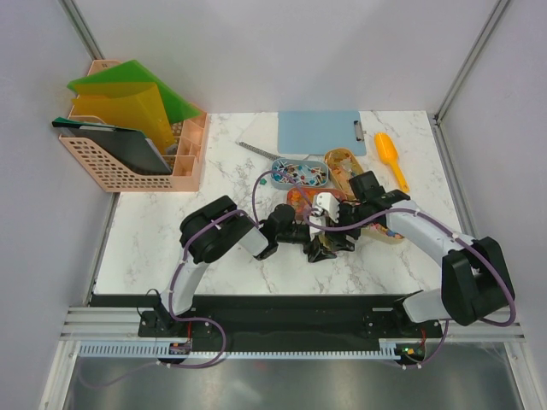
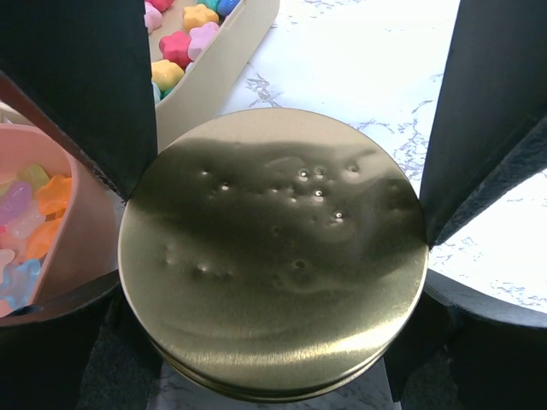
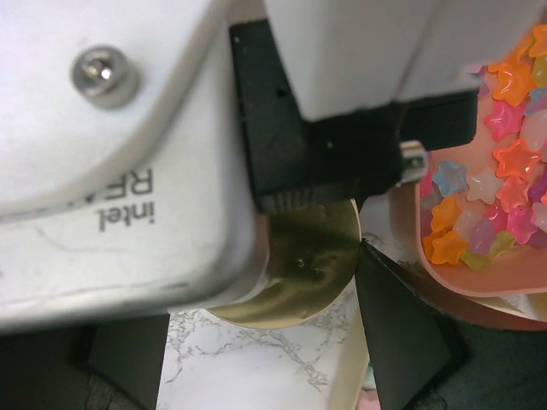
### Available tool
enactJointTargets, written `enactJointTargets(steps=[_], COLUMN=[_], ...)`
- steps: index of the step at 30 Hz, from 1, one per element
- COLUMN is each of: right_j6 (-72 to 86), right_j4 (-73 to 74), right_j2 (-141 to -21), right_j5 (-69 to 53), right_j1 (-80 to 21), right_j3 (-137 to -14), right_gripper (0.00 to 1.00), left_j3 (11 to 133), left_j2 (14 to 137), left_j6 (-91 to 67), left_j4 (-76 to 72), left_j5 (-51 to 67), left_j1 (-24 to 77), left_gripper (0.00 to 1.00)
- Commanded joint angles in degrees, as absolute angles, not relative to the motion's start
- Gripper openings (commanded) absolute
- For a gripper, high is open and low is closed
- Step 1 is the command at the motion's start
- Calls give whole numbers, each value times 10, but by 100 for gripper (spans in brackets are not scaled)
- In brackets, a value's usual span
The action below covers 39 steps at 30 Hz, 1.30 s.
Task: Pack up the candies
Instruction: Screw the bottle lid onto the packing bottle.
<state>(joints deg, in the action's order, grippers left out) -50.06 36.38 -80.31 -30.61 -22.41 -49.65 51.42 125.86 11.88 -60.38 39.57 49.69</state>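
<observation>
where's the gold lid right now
The gold lid fills the left wrist view's centre, between the left gripper's fingers, pink dish of candies beside it.

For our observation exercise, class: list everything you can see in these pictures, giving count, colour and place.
basket: one, pink, table's rear left, holding green, yellow and dark folders.
clipboard: one, light blue, rear centre.
scoop: one, orange, rear right.
gold lid: one, gold, between the left end effector's fingers.
pink tray: one, pink, beside the lid.
star candies: many, pastel and orange, in the pink tray.
wrapped candies: many, blue-white-red, in a tin near the clipboard.
table: one, white marble, under everything.
left end effector: one, black, closed on the gold lid.
right end effector: one, black, closed on the gold lid, beside the left one.
</observation>
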Motion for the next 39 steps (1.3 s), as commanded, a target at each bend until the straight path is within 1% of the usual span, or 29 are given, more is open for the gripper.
enactJointTargets(steps=[1,5,10,13,22,28,35,36,38,39], right_j6=[-422,-403,-338,-316,-337,-291,-318,-322,-342,-351], right_j4=[460,454,441,422,432,445,444,443,440,439], right_j2=[-843,-853,-867,-857,-854,-886,-869,-867,-853,-847], right_j5=[-273,-262,-243,-234,-222,-192,-190,-192,-195,-193], right_j1=[-234,-235,-235,-235,-235,-235,-235,-236,-234,-234], right_j3=[-466,-479,-522,-520,-507,-538,-514,-509,-503,-496], right_gripper=[48,48,46,45,45,43,44,48,63,76], left_j3=[497,497,497,496,495,497,495,493,491,486], left_j2=[1310,1310,1310,1310,1314,1317,1317,1316,1314,1312], left_j6=[83,78,75,69,67,71,76,78,89,96], left_j4=[-453,-453,-453,-454,-459,-459,-455,-456,-456,-456], left_j5=[330,327,321,314,291,251,236,236,238,242], left_j1=[483,483,483,483,483,483,483,483,483,483], left_gripper=[2,2,2,2,2,2,2,2,2,2])
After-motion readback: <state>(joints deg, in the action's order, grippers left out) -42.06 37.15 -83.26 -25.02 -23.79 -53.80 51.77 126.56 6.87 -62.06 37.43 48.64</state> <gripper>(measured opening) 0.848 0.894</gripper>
